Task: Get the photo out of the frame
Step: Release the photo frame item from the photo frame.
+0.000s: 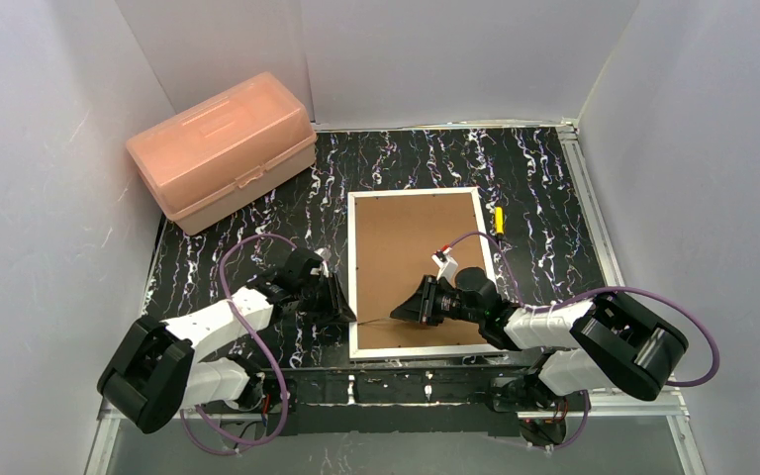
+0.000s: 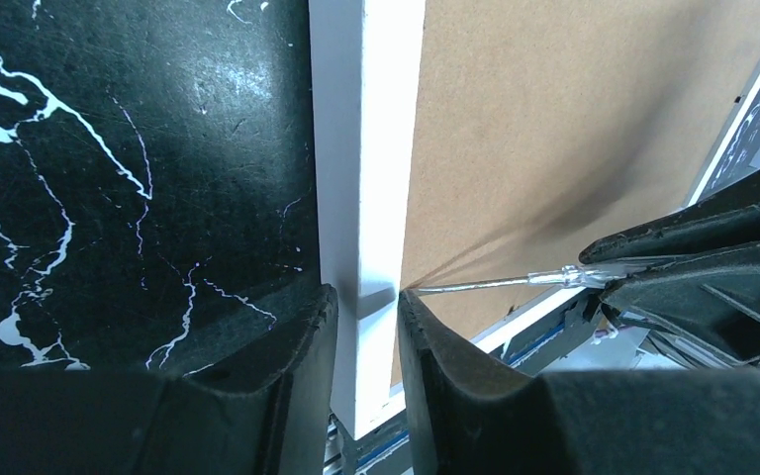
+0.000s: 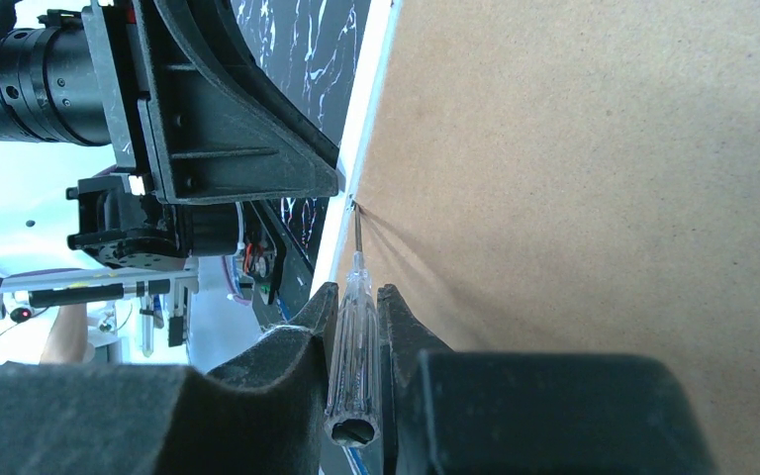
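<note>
Frame (image 1: 396, 237) lies back-up on black marbled table (image 1: 524, 168), left tool (image 2: 366, 302) straddling its rim, grip unclear; right tool (image 3: 356, 297) clenching screwdriver (image 3: 350, 361).

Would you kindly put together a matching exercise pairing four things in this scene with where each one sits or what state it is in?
Things:
1. clear-handled metal-tipped screwdriver
2. pink rectangular plastic box
3. small yellow object
4. flat white-bordered frame with brown fibreboard back

Places or states:
A. far left corner of the black marbled table
B. on the table, beside the frame's right edge
C. clamped in the right claw
D. lying back up, left border straddled by the left claw

Pairs: 1-C, 2-A, 3-B, 4-D.
</note>
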Motion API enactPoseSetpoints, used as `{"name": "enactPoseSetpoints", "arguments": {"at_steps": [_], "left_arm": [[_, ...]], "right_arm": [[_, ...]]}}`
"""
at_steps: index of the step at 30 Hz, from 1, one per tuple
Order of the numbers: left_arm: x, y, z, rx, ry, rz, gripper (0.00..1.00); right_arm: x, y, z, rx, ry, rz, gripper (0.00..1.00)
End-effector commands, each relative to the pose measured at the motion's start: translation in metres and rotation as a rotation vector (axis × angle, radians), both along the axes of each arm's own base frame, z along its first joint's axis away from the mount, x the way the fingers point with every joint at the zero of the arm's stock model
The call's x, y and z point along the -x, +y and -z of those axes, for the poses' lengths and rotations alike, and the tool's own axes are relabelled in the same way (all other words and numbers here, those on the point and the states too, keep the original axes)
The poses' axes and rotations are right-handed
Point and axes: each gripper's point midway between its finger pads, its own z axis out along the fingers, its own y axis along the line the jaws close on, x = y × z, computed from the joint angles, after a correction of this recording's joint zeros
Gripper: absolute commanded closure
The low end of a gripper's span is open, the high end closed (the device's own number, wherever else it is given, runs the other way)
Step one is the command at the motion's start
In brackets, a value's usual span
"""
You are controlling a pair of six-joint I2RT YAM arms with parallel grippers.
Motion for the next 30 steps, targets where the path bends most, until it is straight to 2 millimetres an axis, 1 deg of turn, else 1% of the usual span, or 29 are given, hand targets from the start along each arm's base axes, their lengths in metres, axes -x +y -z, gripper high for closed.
{"name": "enactPoseSetpoints", "arguments": {"at_steps": [1, 9, 20, 30], "left_arm": [[0.008, -0.001, 0.003, 0.010, 0.029, 0.016, 0.74], [0.009, -0.003, 0.006, 0.019, 0.043, 0.021, 0.76], [0.012, -0.005, 0.011, 0.036, 0.068, 0.016, 0.84], [0.015, -0.007, 0.014, 0.059, 0.085, 0.000, 0.87]], "right_arm": [[0.006, -0.004, 0.009, 0.031, 0.003, -0.014, 0.99], [0.005, -0.001, 0.010, 0.023, 0.009, -0.018, 0.99], [0.008, 0.000, 0.012, 0.016, 0.025, -0.025, 0.99], [0.009, 0.002, 0.015, 0.012, 0.029, -0.021, 0.99]]}}
